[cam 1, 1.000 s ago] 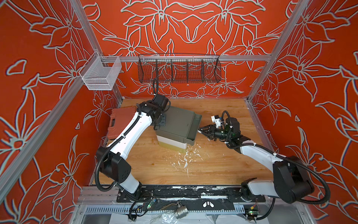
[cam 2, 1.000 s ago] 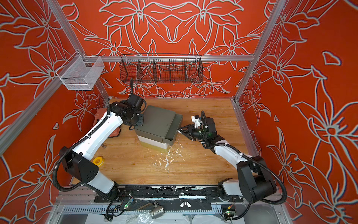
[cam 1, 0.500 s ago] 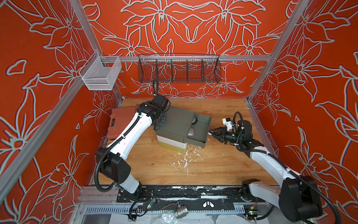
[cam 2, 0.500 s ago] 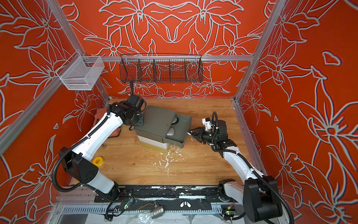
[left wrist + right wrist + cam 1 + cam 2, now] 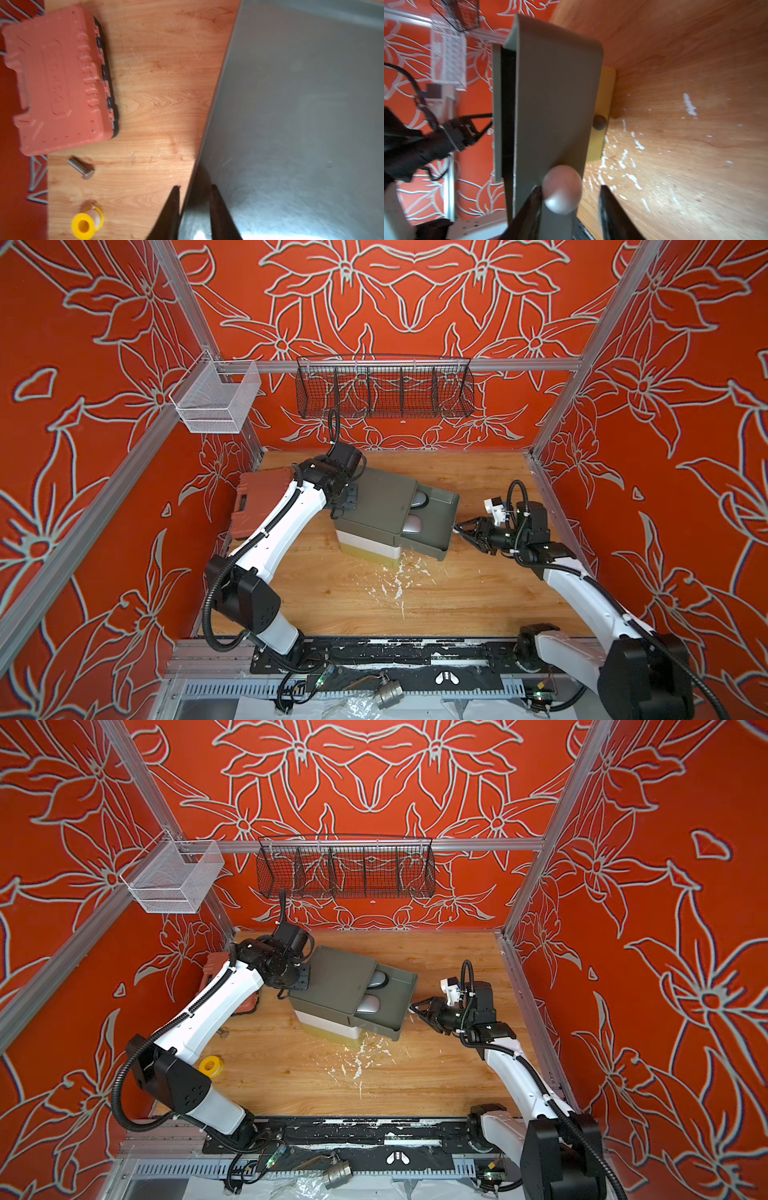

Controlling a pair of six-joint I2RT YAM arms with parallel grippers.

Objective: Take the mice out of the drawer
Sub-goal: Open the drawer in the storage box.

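Your right end effector (image 5: 458, 529) sits released at the front of the drawer (image 5: 441, 533). In the wrist view its jaws stand apart with the round knob (image 5: 562, 195) between them. The drawer is out far enough to bare a dark mouse (image 5: 420, 499) and a silver mouse (image 5: 411, 526), side by side inside. Your left end effector (image 5: 195, 185), slightly parted, holds nothing at the back edge of the cabinet (image 5: 374, 497), likely bracing it against sliding on the counter (image 5: 457, 593). Neither mouse is out yet.

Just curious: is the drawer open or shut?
Open: the drawer juts from the cabinet, a dark mouse and a silver mouse visible inside.
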